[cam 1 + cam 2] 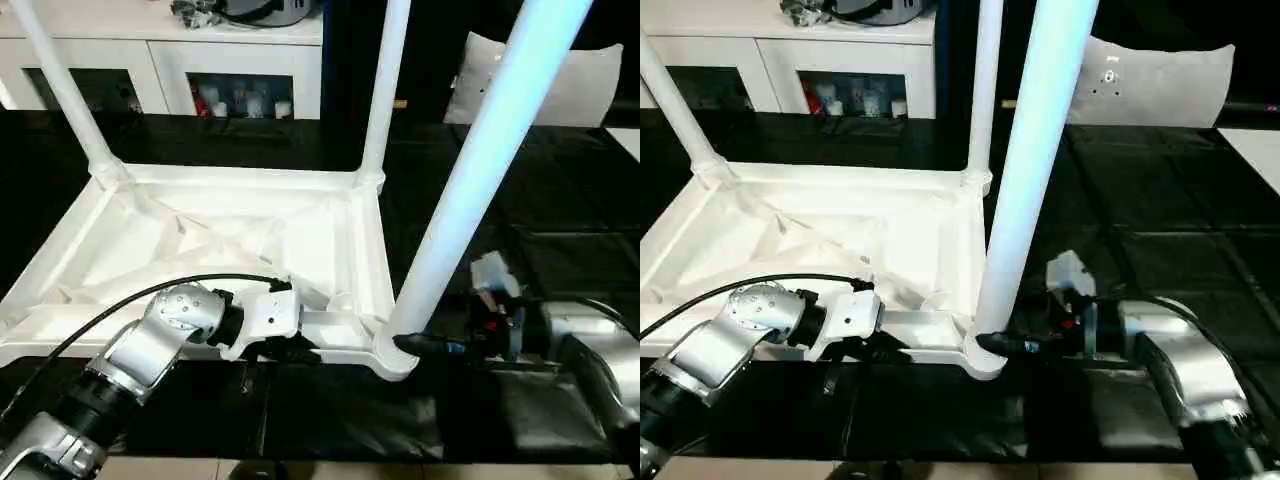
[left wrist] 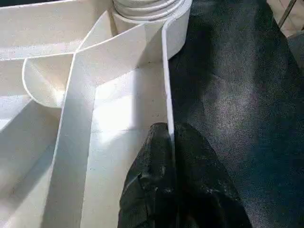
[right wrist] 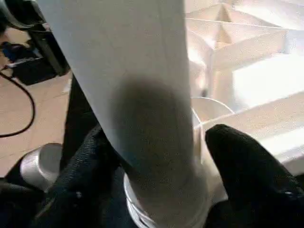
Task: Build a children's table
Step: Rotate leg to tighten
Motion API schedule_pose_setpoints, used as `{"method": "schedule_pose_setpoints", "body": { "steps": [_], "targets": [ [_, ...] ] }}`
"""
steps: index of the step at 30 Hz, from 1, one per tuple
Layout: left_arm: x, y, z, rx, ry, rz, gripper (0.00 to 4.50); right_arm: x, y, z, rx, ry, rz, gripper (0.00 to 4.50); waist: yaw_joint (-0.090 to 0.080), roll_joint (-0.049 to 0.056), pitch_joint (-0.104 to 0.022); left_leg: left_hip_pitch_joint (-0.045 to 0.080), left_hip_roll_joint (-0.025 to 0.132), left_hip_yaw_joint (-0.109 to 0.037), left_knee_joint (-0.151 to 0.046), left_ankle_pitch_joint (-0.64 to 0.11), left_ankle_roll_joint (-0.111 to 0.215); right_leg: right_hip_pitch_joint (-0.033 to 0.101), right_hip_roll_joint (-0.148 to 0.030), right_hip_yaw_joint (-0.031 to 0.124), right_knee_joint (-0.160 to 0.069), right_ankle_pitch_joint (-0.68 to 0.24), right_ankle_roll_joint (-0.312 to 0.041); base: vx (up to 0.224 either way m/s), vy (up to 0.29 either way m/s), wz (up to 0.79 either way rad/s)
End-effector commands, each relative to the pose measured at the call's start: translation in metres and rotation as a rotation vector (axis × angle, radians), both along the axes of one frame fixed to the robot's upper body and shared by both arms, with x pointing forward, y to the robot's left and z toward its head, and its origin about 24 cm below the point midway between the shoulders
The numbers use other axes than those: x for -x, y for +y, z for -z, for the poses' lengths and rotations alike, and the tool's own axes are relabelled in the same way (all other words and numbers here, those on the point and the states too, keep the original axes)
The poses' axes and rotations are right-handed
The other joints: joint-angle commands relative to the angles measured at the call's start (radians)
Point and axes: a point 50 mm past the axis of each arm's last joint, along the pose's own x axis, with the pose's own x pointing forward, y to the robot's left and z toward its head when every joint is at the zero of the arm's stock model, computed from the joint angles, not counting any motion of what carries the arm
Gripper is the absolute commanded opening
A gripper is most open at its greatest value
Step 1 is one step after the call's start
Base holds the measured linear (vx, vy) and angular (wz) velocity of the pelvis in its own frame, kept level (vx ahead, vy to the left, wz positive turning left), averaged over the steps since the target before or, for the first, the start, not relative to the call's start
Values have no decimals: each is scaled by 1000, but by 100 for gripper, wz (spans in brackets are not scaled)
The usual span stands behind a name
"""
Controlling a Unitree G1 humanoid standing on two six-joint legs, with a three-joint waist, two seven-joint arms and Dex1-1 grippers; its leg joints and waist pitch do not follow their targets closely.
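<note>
Lying upside down on the black work surface (image 1: 560, 200), the children's table (image 1: 250, 240) is pinched at its near rim by the left gripper (image 2: 172, 156), while the third leg (image 1: 480, 180) is clasped at its base by the right gripper (image 3: 156, 156). Three legs are counted standing. Screwing the leg into the corner socket (image 1: 392, 358) is judged best, with the rim held firm.

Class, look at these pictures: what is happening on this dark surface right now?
A humanoid robot is assembling a small white plastic table top lying upside down. Its left hand pinches the top's near rim. Its right hand grips the base of a long round white leg standing in the near corner socket. Two more legs already stand in the far corners.
</note>
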Motion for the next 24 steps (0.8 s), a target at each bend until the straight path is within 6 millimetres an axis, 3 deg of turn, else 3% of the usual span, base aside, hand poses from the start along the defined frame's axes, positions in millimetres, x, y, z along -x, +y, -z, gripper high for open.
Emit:
{"method": "schedule_pose_setpoints", "body": {
  "steps": [1,6,12,15,16,17,20,22,24],
  "targets": [
    [2,-3,-1,-5,-5,42,0,-2,1,2,17,15,-28,281,1,-22,-54,36,93,-33,-74,-173,68,4,-104,38,-80,2,-255,0,0,0],
    [1,-1,0,-15,-1,24,0,-5,1,5,33,29,-46,237,3,-23,-55,34,92,-31,-71,-160,75,5,-104,38,-79,22,-255,0,0,0],
    [-2,-1,3,-3,38,-63,0,-3,9,10,16,67,-23,209,1,-22,-52,39,94,-32,-76,-192,58,1,-103,39,-84,-32,-255,0,0,0],
    [-8,-5,5,17,49,-169,0,-3,17,19,51,74,51,208,-6,-21,-46,42,93,-32,-82,-232,28,-1,-105,43,-90,-91,-253,0,0,0],
    [-11,-8,5,31,44,-206,0,-7,23,22,65,55,106,207,-7,-8,-42,47,92,-35,-84,-283,-1,-7,-110,47,-95,-165,-251,0,0,0],
    [-15,-14,5,51,45,-265,0,-15,34,24,59,38,209,206,-14,-12,-42,51,92,-37,-87,-321,-27,-8,-111,49,-99,-217,-243,0,0,0],
    [-18,-18,4,67,47,-296,0,-20,39,26,63,34,267,202,-22,-14,-43,44,89,-44,-95,-342,-52,-2,-111,46,-101,-258,-224,0,0,0],
    [-27,-43,1,125,47,-401,0,-42,61,31,105,48,489,201,-48,-11,-42,38,84,-47,-106,-364,-87,-5,-102,37,-94,-250,-206,0,0,0],
    [-32,-58,0,148,37,-459,0,-54,73,33,123,69,612,201,-58,-11,-45,41,82,-51,-104,-406,-121,-8,-112,36,-97,-317,-193,-17,16,-10]
  ]
}}
